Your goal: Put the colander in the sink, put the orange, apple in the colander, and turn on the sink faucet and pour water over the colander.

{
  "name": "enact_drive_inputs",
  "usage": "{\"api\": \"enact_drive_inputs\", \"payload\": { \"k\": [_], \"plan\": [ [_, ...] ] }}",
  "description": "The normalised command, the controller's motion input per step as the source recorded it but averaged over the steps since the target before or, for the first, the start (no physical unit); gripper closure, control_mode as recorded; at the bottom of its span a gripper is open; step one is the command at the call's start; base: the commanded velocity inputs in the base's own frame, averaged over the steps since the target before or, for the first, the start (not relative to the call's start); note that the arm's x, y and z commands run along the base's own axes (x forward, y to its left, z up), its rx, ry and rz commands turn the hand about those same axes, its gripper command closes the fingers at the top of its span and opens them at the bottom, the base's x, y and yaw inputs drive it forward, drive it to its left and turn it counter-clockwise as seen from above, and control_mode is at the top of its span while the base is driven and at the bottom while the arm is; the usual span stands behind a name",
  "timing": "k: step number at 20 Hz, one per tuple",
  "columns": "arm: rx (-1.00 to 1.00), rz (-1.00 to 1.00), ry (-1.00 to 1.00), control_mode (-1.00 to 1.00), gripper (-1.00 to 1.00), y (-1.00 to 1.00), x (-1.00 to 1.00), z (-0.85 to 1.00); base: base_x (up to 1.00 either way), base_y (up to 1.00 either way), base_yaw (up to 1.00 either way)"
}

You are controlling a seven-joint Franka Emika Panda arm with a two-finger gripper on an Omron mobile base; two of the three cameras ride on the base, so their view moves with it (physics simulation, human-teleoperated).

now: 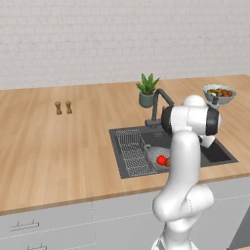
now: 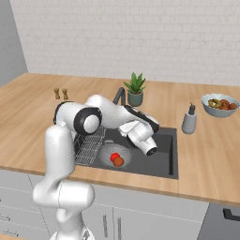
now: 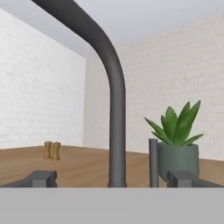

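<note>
While the robot's arm reaches over the sink [image 2: 169,154], its gripper [image 3: 113,178] is wide open and holds nothing — the two tips stand on each side of the sink faucet [image 3: 114,109]. Just beside the tall dark pipe is its thin lever [image 3: 153,162], and a green plant [image 3: 177,144] sits behind. Down in the basin, the colander [image 2: 107,153] holds the apple [image 2: 114,157] and the orange [image 2: 119,161], touching each other — next to a wire rack [image 2: 90,146].
</note>
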Motion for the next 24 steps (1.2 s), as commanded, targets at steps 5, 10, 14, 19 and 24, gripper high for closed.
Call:
{"api": "enact_drive_inputs", "payload": {
  "k": [5,10,14,19,24],
  "plan": [
    [0.00,-0.03,0.00,-1.00,-1.00,0.35,0.19,0.21,0.00,0.00,0.00],
    [0.00,-0.08,0.00,-1.00,-1.00,0.23,0.26,0.30,0.00,0.00,0.00],
    [0.00,-0.11,0.00,-1.00,-1.00,-0.02,0.37,0.12,0.00,0.00,0.00],
    [0.00,-0.11,0.00,-1.00,-1.00,-0.13,0.27,0.00,0.00,0.00,0.00],
    [0.00,-0.10,0.00,-1.00,-1.00,-0.07,0.24,-0.06,0.00,0.00,0.00]
  ]
}}
